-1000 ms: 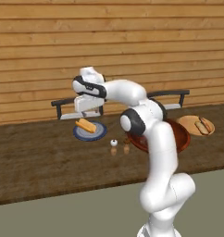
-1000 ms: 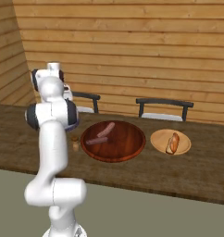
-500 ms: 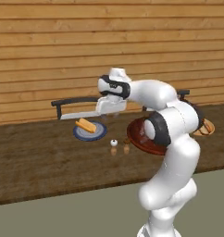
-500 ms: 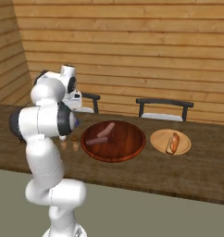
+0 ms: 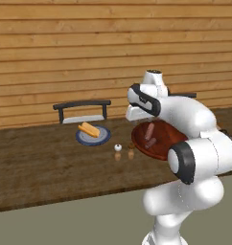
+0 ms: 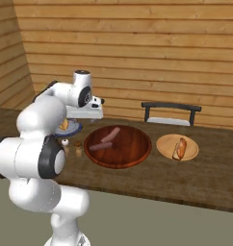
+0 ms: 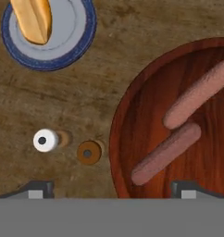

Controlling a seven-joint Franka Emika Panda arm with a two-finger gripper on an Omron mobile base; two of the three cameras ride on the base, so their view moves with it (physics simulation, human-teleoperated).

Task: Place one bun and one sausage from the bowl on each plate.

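Observation:
The dark red-brown bowl (image 7: 127,115) holds two sausages (image 7: 167,155), one upper (image 7: 199,95) and one lower, lying side by side. My gripper (image 7: 113,192) hovers open above the counter at the bowl's left rim, with nothing between its fingertips (image 7: 37,190). The blue-grey plate (image 7: 63,44) carries a bun (image 7: 33,18). From the right base view, the bowl (image 6: 133,144) sits between the blue-grey plate (image 6: 70,129), partly behind my arm, and the tan-orange plate (image 6: 164,144), which holds a bun with a sausage (image 6: 181,148). My gripper (image 5: 135,115) hangs at the bowl's left rim.
A white shaker (image 7: 44,140) and a brown shaker (image 7: 88,152) stand on the counter between the blue-grey plate and the bowl. Two dark-framed chairs (image 6: 170,113) (image 5: 82,110) stand at the far side of the table behind the plates.
My arm has swung right, from above the blue-grey plate to the bowl's left rim. The gripper has stayed open and nothing on the counter has moved.

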